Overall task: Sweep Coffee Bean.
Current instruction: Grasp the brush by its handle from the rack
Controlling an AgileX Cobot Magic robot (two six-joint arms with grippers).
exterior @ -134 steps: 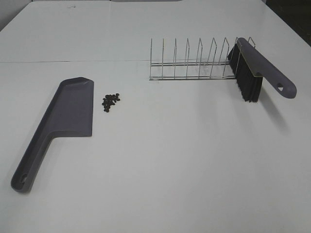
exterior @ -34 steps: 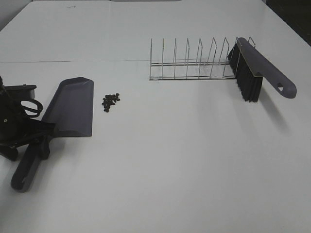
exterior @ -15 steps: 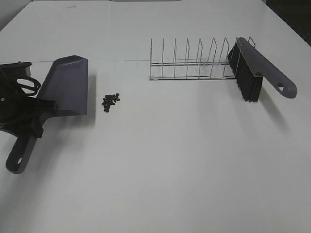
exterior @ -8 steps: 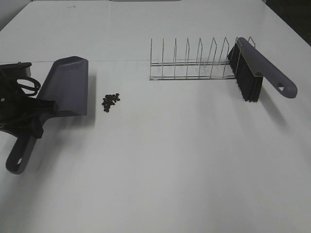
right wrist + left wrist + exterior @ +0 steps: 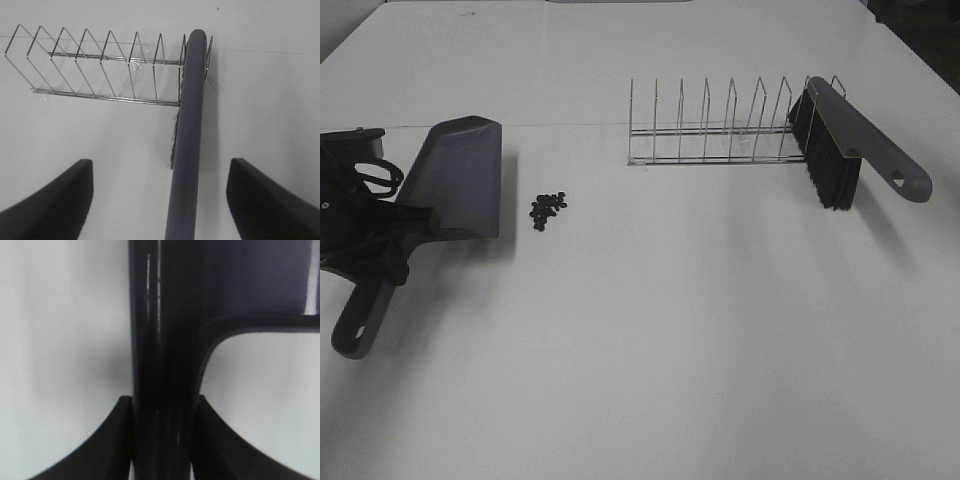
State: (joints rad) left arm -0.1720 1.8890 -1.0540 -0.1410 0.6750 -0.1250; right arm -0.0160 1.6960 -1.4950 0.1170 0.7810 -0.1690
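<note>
The coffee beans (image 5: 548, 209) lie in a small loose cluster on the white table. The grey dustpan (image 5: 460, 180) hangs a little above the table just left of them, its open edge facing the beans. My left gripper (image 5: 393, 252) is shut on the dustpan handle (image 5: 162, 390), and the left wrist view shows its fingers (image 5: 112, 440) pressed against both sides. The grey brush (image 5: 850, 140) with black bristles leans on the right end of the wire rack. My right gripper (image 5: 161, 167) is open and empty, above the brush handle (image 5: 189, 125). Its fingertips just show at the top right edge of the exterior view.
A wire rack (image 5: 720, 125) with several dividers stands at the back, right of centre; it also shows in the right wrist view (image 5: 100, 70). The table's far edge runs behind it.
The left arm came in, gripped the dustpan handle, and lifted the pan back and to the left. Over the last second only the right arm has visibly moved. Beans and brush stayed put.
</note>
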